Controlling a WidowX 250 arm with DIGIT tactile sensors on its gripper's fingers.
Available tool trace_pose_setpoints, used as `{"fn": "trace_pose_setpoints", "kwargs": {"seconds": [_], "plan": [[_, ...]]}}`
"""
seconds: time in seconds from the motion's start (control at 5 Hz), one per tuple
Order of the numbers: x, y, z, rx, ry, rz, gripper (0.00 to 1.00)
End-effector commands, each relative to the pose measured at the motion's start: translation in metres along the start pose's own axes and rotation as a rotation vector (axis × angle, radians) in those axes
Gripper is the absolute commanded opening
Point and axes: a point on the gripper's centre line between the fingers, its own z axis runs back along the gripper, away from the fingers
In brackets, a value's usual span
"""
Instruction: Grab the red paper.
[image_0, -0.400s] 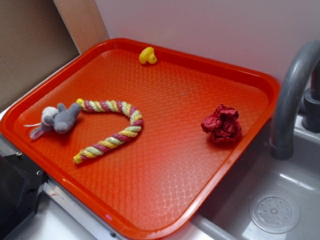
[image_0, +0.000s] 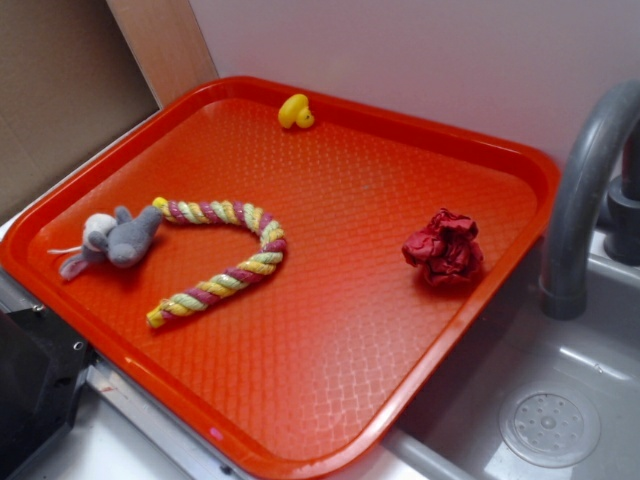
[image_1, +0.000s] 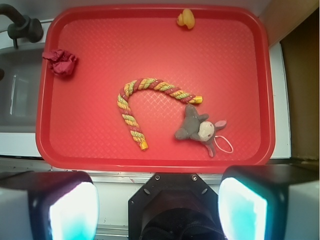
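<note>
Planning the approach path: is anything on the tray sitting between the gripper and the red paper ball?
Nothing visible blocks it. The red paper lies alone near the tray's sink-side edge. The rope toy, toy mouse and yellow duck lie elsewhere; the open gripper hangs above the tray.

An orange-red tray (image_0: 480, 330) holds a grey toy mouse (image_0: 115, 240) touching one end of a curved, twisted rope toy (image_0: 235, 262). A small yellow duck (image_0: 295, 111) sits at the far rim. Beside the tray are a grey sink (image_0: 545, 425) and faucet (image_0: 585, 195).
</note>
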Motion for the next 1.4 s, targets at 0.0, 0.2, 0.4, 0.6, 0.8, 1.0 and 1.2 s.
{"fn": "trace_pose_setpoints", "kwargs": {"seconds": [0.0,0.2,0.4,0.6,0.8,1.0,1.2], "plan": [[0.067,-0.047,-0.028,-0.110,-0.196,-0.489,1.00],[0.103,-0.077,-0.045,-0.205,-0.339,-0.735,1.00],[0.132,-0.103,-0.073,-0.273,-0.312,-0.976,1.00],[0.140,-0.134,-0.101,-0.315,-0.253,-1.223,1.00],[0.135,-0.156,-0.128,-0.379,-0.174,-1.421,1.00],[0.124,-0.171,-0.147,-0.342,-0.110,-1.475,1.00],[0.118,-0.179,-0.166,-0.264,-0.032,-1.491,1.00]]}}
